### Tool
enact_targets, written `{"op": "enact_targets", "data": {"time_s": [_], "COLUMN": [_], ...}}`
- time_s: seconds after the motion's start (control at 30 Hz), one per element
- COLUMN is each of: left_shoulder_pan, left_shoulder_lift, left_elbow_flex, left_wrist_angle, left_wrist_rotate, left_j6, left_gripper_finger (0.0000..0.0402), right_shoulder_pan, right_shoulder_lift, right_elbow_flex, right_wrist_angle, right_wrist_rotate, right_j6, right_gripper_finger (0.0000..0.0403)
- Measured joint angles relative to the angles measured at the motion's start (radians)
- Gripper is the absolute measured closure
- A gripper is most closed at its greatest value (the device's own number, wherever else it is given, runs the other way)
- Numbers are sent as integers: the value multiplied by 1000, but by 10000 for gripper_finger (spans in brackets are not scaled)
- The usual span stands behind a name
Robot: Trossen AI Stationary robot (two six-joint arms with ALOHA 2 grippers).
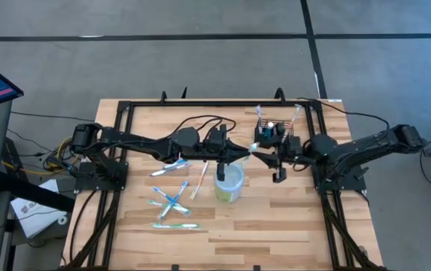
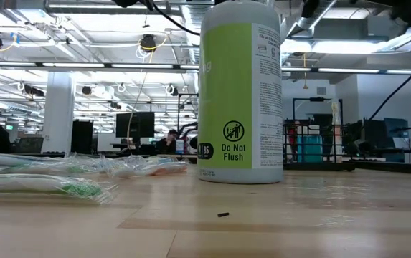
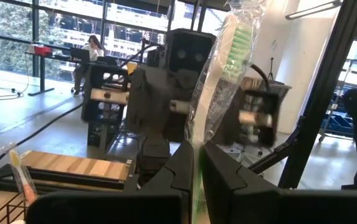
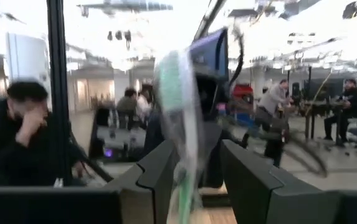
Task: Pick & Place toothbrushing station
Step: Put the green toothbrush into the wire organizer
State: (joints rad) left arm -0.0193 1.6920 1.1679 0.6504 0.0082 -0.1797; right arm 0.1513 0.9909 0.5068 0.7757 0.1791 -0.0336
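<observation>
Your two arms meet above the table [image 1: 290, 226] centre for a handover. The black mesh basket [image 1: 272, 135] sits at one o'clock from the cup [image 1: 229, 183], already holding brushes. Your left gripper [image 3: 194, 177] is pressed together on a wrapped toothbrush [image 3: 228, 56]; your right gripper [image 4: 197, 177] stands spread around it. The wrist and high views show this; the low view shows just the cup's label.

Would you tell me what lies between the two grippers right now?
A wrapped green toothbrush spans the gap: the left gripper pinches its middle, the right gripper stands around it. The wrist views show this; the high view places it beside the basket.
</observation>
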Motion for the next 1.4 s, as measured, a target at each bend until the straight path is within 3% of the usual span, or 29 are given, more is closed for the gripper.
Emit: {"op": "enact_targets", "data": {"time_s": [0.33,0.67,0.83,1.03,1.4], "left_shoulder_pan": [-1,-3,-3,-3,0], "left_shoulder_lift": [0,0,0,-3,-104], "left_elbow_flex": [-1,-2,-3,-3,-67], "left_wrist_angle": [-4,-12,-12,-17,-49], "left_wrist_rotate": [0,8,7,0,-3], "left_j6": [0,21,21,24,69], "left_gripper_finger": [395,395,387,346,335], "right_shoulder_pan": [8,32,31,31,40], "right_shoulder_lift": [128,100,100,94,-15], "right_elbow_flex": [145,145,145,145,144], "right_wrist_angle": [-72,-128,-132,-140,-291], "right_wrist_rotate": [3,6,6,8,162], "right_j6": [-82,-109,-113,-127,-152], "right_gripper_finger": [296,394,396,398,401]}}
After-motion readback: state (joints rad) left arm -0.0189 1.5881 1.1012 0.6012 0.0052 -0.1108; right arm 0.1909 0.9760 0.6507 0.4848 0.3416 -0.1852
